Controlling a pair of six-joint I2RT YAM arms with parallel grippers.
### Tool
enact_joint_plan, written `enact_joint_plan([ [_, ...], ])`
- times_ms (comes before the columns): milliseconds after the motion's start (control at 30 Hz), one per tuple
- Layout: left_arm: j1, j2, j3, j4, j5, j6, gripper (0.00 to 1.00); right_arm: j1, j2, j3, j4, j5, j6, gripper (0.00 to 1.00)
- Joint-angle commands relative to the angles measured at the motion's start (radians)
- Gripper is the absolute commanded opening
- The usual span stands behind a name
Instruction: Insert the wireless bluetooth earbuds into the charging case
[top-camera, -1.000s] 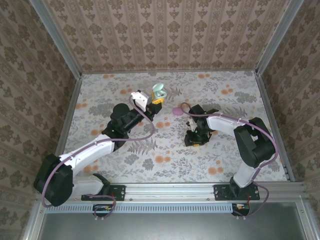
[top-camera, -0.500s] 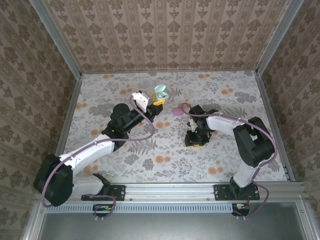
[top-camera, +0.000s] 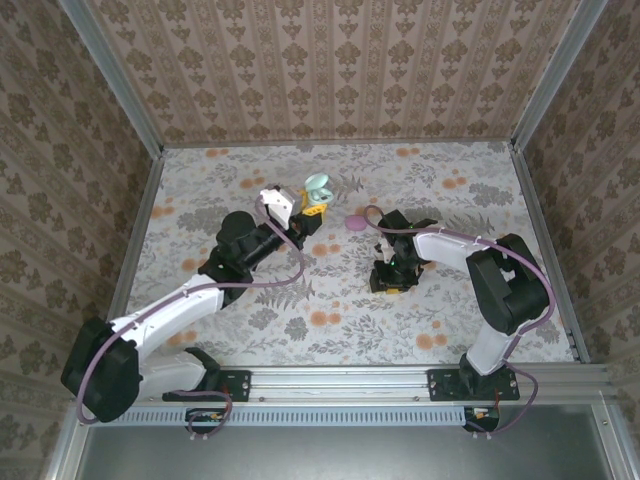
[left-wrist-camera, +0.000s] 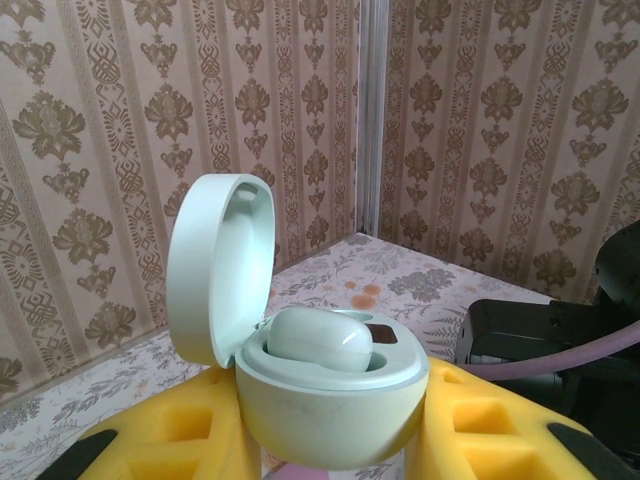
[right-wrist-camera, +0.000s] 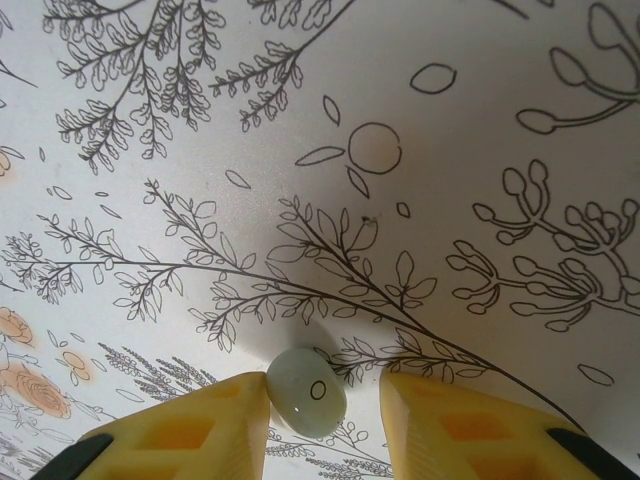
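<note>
I count one charging case (left-wrist-camera: 330, 400), pale green, clamped upright in my left gripper (left-wrist-camera: 335, 445), lid swung open, mouth facing up. Two earbuds: the seated earbud (left-wrist-camera: 320, 340) inside it, the loose earbud (right-wrist-camera: 306, 390) on the bench (right-wrist-camera: 450, 150) between my right gripper's (right-wrist-camera: 322, 420) parted fingers, touching one.

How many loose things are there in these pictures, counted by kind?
mint-green charging case: 1
earbuds: 2 (one inside the open case, one outside it)
small pink object: 1
Total: 4
</note>
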Motion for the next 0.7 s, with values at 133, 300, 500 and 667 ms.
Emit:
enact_joint_plan([
  [133,-0.010,-0.023,-0.012,0.002,-0.030,0.014,0.29,0.010,0.051,0.036,-0.038,0.020,-0.036,0.35],
  [300,-0.011,-0.018,-0.011,-0.001,-0.032,0.023,0.29,0.010,0.047,0.050,-0.054,0.024,-0.046,0.33],
  [500,-0.011,-0.005,0.000,-0.004,-0.021,0.019,0.29,0.014,0.049,0.043,-0.041,0.015,-0.027,0.32],
  [667,-0.011,0.002,0.003,-0.001,-0.020,0.017,0.29,0.017,0.047,0.035,-0.022,0.011,-0.013,0.31],
])
